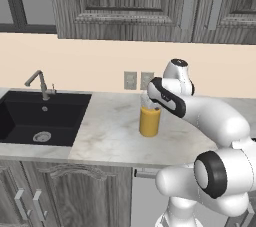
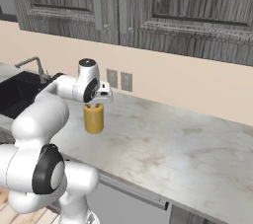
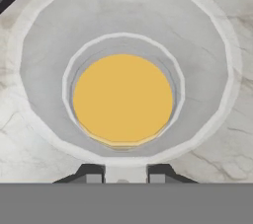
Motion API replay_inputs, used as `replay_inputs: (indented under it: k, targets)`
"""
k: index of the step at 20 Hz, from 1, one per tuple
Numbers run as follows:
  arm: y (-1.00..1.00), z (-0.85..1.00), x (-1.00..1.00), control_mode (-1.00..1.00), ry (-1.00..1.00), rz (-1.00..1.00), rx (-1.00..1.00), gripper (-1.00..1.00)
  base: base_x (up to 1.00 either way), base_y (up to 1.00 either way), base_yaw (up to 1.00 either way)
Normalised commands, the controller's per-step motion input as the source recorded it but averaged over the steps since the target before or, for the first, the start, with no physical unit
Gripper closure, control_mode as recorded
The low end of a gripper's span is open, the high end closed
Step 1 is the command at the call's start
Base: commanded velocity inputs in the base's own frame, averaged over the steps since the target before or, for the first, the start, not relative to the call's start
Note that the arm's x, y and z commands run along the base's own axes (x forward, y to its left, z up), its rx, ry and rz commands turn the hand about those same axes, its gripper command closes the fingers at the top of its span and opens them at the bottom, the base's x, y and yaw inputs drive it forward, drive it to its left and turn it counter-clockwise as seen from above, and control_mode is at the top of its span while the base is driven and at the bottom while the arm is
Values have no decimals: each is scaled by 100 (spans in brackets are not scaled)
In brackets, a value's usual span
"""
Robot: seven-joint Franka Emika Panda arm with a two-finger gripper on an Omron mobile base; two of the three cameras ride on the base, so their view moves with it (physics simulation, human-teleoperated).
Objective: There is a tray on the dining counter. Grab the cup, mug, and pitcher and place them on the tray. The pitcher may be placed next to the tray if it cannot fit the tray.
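The pitcher [image 1: 149, 121] is a clear glass vessel with orange liquid, standing upright on a marble worktop [image 1: 110, 138] to the right of the sink. My gripper [image 2: 97, 102] hangs straight down over its top. From above, the pitcher [image 3: 123, 99] shows a wide pale rim around the orange surface. My gripper [image 3: 126, 174] has its two dark fingertips pinched on the near part of that rim. From the right side, the pitcher [image 2: 93, 118] sits directly under the hand. The tray, cup, mug and dining counter are out of view.
A black sink [image 1: 30, 116] with a metal faucet [image 1: 40, 83] lies left of the pitcher. Two wall outlets [image 1: 137, 80] sit behind it, under dark wood cabinets. The worktop [image 2: 173, 144] stretches bare to the right.
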Motion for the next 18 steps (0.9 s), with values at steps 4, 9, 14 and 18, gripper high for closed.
replay_inputs:
  k: [4,9,14,18]
  targets:
    - [0,23,0,-100,0,0,0,100,0,0,0]
    - [-1,37,-3,-100,0,0,0,100,0,0,0]
    - [0,33,0,-100,0,0,0,100,0,0,0]
    - [0,26,-5,-100,0,0,0,100,0,0,0]
